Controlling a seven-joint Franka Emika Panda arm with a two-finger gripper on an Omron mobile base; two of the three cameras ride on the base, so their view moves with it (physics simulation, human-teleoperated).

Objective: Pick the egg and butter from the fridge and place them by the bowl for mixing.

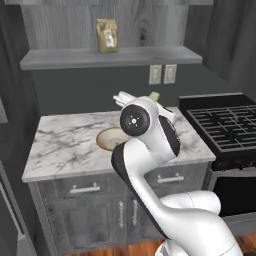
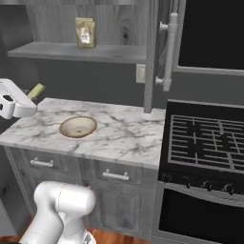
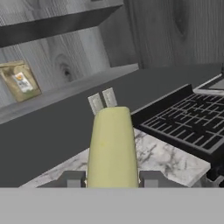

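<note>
The arm rises from the base, bends at a round dark-faced joint over the worktop's point(image 1: 65, 145) front edge, and reaches forward and up, so the hand sits raised above the marble rather than down on it. In the right base view the white hand enters from the left edge, level with the back of the worktop.

The claw point(image 3: 112, 180) is closed on the butter point(image 3: 112, 148): in the hand view the yellowish stick stands straight up between the two finger tips point(image 3: 73, 179), one pressed to each side of its lower end. The stick's free end shows as a pale tip above the wrist in the left base view point(image 1: 154, 95) and pokes out past the hand in the right base view point(image 2: 36, 90), clear of the marble.

The bowl point(image 2: 78, 127) rests on the worktop near its middle, toward the left, well back from the front edge; the arm's joint hides part of it in the left base view point(image 1: 108, 138). Bare marble lies all round the bowl, with the widest stretch to its right, toward the stove point(image 2: 206, 143), which butts against the worktop's right edge. A shelf point(image 2: 71, 51) hangs over the back of the worktop with a small bag point(image 2: 85, 32) on it, well above the hand. Wall sockets point(image 1: 162, 74) sit on the dark back wall under the shelf.
</note>
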